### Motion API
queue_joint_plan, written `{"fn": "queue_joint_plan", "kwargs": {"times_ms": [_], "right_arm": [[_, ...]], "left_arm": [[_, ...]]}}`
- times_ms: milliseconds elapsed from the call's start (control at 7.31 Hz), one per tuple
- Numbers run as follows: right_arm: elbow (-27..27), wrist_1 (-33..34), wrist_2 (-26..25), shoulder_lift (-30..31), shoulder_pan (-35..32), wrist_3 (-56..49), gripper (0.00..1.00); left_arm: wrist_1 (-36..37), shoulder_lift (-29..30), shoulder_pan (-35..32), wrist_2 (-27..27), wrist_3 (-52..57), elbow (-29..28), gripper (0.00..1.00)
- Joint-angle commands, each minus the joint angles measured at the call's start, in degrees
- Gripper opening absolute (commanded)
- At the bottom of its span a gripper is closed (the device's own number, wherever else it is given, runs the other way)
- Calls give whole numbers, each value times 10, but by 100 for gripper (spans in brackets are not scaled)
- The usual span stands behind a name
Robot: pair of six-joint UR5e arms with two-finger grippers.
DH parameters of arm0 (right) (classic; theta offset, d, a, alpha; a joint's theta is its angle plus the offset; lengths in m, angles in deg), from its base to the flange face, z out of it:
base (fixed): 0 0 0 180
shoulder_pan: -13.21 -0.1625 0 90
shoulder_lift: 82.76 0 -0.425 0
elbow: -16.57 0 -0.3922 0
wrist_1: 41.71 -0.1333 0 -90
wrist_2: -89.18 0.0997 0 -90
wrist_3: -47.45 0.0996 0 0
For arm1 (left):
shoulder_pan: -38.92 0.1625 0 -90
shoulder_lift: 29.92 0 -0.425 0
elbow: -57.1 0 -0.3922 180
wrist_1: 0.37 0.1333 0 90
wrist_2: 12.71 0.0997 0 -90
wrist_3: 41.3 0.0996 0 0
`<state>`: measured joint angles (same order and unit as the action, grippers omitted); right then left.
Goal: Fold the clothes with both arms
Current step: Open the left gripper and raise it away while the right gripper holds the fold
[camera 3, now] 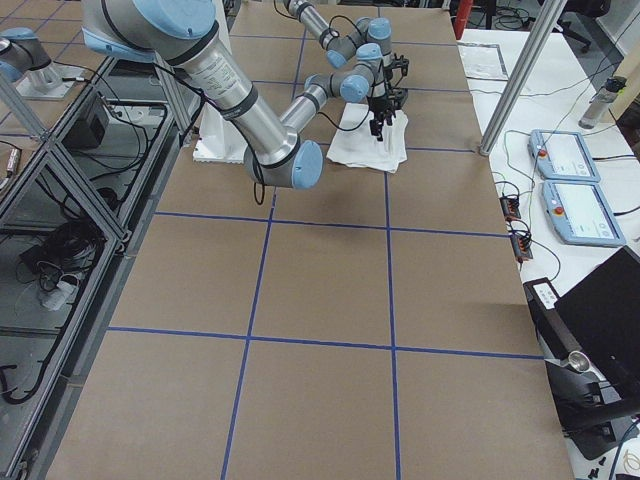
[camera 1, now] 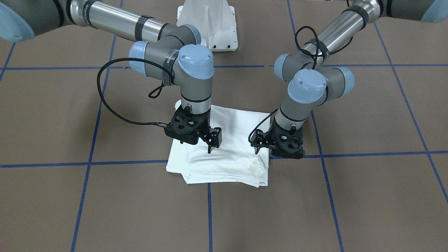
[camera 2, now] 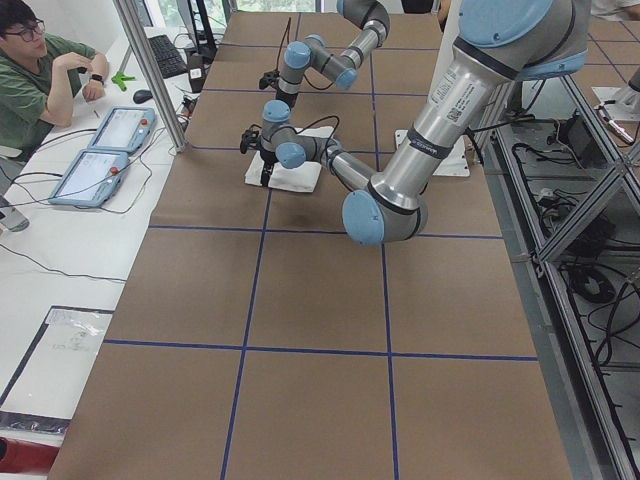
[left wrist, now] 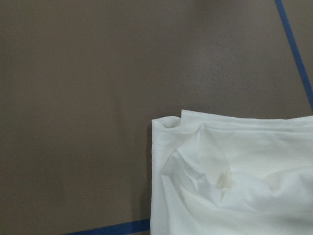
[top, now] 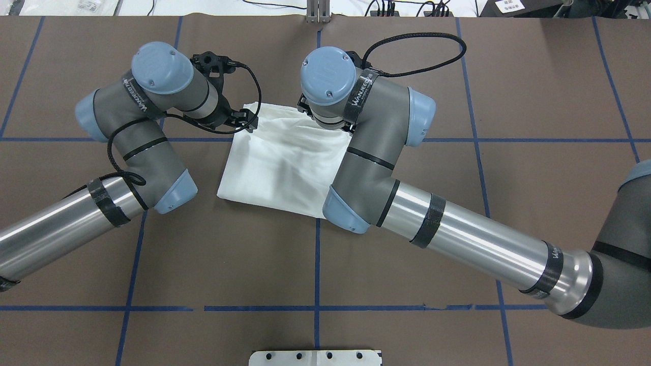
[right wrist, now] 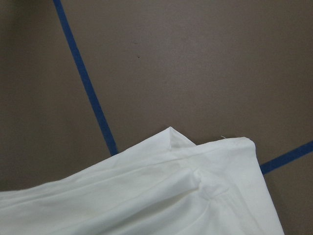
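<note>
Underneath — brown table (camera 1: 105,210), blue tape grid (camera 1: 122,163), folded white T-shirt (camera 1: 238,127)

This is a robot lab. A big table with a brown cover (camera 2: 300,300) has blue tape lines (top: 254,308) that make squares. Two grey and silver robot arms with light blue caps, the left arm (top: 51,229) and the right arm (top: 473,239), reach over it. A white metal base (camera 1: 207,24) stands between them. At a white side desk (camera 2: 40,250), a man in a green shirt (camera 2: 35,85) sits near flat grey control pads with red buttons (camera 2: 88,172). Black cables (camera 2: 590,285) lie beside the table.
</note>
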<state>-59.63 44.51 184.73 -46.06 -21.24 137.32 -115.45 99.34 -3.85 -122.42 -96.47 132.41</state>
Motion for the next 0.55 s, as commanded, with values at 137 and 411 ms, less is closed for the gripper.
{"fn": "queue_joint_plan", "kwargs": {"times_ms": [137, 411], "right_arm": [[0, -1, 0, 1, 1, -1, 100], [4, -1, -2, 5, 3, -3, 100]], "left_arm": [[0, 51, -5, 47, -2, -93, 100], [1, 80, -48, 47, -15, -132, 100]]}}
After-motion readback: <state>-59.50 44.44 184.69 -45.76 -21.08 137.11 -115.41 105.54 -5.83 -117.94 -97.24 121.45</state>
